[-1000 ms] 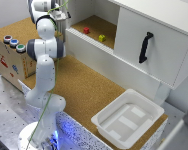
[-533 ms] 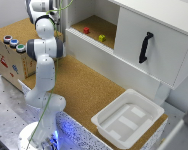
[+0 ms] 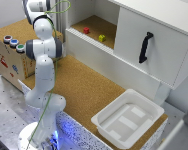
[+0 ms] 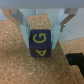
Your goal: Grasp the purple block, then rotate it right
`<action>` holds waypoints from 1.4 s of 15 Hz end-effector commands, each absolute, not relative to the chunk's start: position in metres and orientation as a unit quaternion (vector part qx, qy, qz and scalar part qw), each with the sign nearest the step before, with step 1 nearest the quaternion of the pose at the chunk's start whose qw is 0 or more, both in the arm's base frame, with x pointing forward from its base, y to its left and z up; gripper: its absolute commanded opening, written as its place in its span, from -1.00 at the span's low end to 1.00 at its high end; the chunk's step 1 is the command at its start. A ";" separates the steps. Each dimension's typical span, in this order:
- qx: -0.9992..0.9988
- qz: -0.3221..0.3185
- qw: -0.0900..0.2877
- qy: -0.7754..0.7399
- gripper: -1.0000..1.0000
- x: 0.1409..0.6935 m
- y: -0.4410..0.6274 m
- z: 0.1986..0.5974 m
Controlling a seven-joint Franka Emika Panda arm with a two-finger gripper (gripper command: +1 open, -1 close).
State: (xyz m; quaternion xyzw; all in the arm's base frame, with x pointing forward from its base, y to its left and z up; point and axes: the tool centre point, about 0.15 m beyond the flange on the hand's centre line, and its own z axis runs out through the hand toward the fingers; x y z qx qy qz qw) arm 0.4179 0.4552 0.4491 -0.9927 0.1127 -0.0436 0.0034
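End effector (image 4: 42, 27) fingers flank purple block (image 4: 39, 43); contact unclear

block (image 4: 39, 42): purple, yellow letters G and A
tray (image 3: 110, 118): white
cabinet handle (image 3: 144, 47): black
tabletop (image 3: 79, 85): speckled tan cork

Hardly anything but the hand's turn is being changed across the exterior views. The arm (image 3: 42, 55) is being held in nearly the same pose near the top on the exterior view's left, but with its hand turned well round and a slight shift of its upper links being seen.
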 end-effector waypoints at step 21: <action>-0.968 -0.108 -0.038 -0.225 1.00 0.323 0.452 0.571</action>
